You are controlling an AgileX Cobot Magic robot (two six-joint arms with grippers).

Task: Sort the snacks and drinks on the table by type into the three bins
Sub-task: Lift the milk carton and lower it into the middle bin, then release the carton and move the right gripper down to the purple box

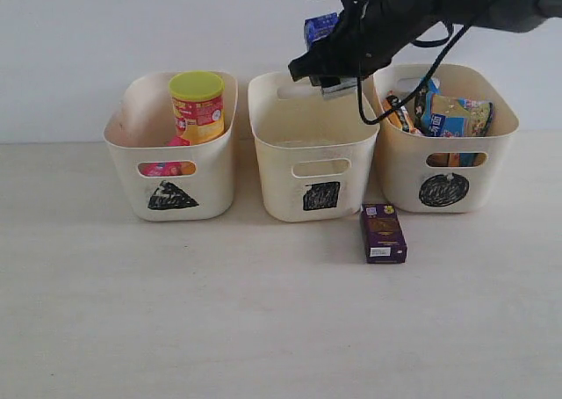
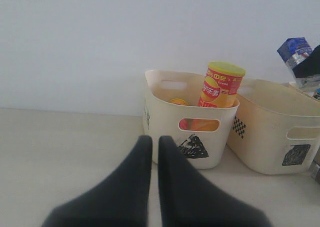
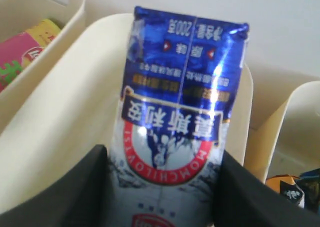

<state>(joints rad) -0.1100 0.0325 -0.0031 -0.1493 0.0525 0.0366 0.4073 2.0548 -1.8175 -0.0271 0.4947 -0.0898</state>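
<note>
R gripper (image 3: 161,154) holds blue-white carton (image 3: 182,87) by flat sides; L gripper (image 2: 155,152) clenched, empty. I'd judge carton light, stiffish, crushable, slick

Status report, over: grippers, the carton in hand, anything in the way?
Left gripper shut, empty. Right gripper shut on blue-and-white drink carton over middle cream plastic bin. Dark purple carton on table, clear of path.
</note>
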